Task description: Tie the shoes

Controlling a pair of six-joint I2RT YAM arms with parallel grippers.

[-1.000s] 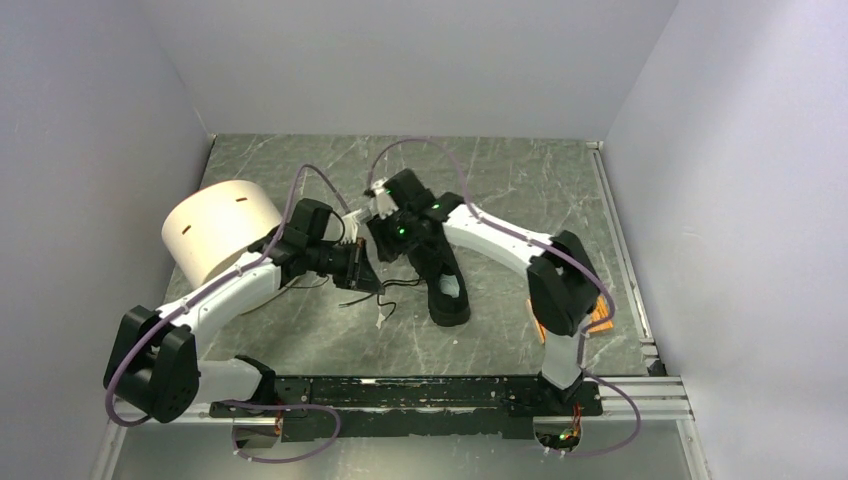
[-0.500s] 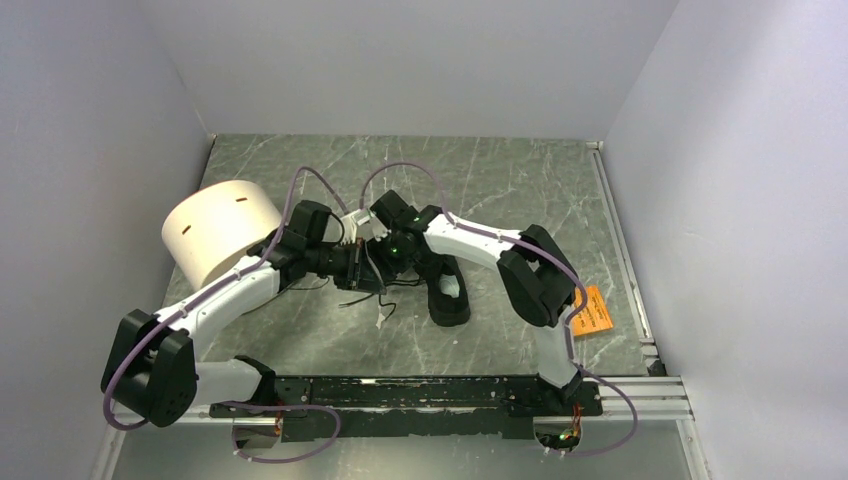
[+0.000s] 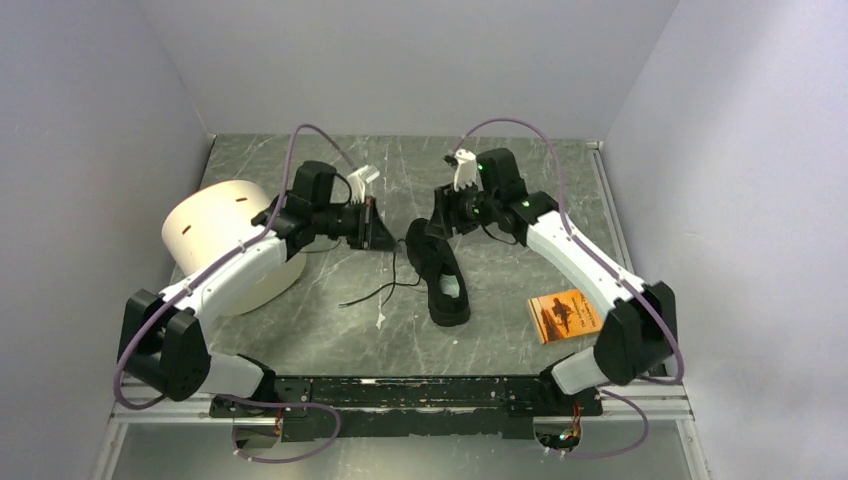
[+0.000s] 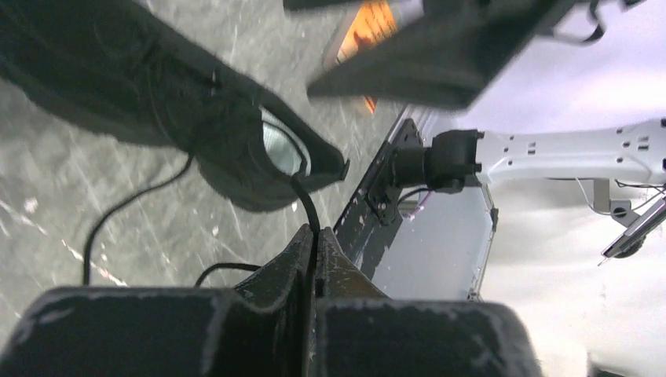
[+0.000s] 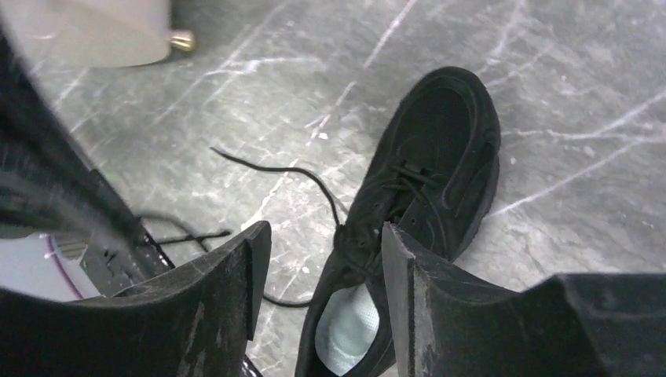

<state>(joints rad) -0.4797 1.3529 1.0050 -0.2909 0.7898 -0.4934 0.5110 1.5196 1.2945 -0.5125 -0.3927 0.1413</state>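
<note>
Lying near the middle of the bench (image 3: pixel 520 180), the black shoe (image 3: pixel 438 272) rests on its sole, toe toward the far wall and heel toward the arm bases. Its pale insole (image 3: pixel 450 288) shows through the opening.

1. Left pincer (image 3: pixel 378 228): positioned just left of the toe of the shoe. In the left wrist view the left pincer (image 4: pixel 316 236) is closed, both fingers pressed together on a thin black lace (image 4: pixel 302 196). The lace runs from the fingertips to the collar of the shoe (image 4: pixel 157 102).

2. Right pincer (image 3: pixel 442 215): positioned at the far end of the shoe, beside the toe. In the right wrist view the right pincer (image 5: pixel 323 232) stands open with a clear gap between its fingers and nothing gripped. The shoe (image 5: pixel 440 165) is seen through that gap, lying on the bench below, apart from the fingers.

3. Loose lace: a further length of lace (image 3: pixel 372 293) trails across the bench to the left of the shoe, ending in a dark tip (image 3: pixel 381 320).

4. Other items: a white cylinder (image 3: pixel 225 245) stands at the left side of the bench, behind the left arm. An orange booklet (image 3: pixel 565 312) lies flat to the right of the shoe, well apart from it, near the right arm
</note>
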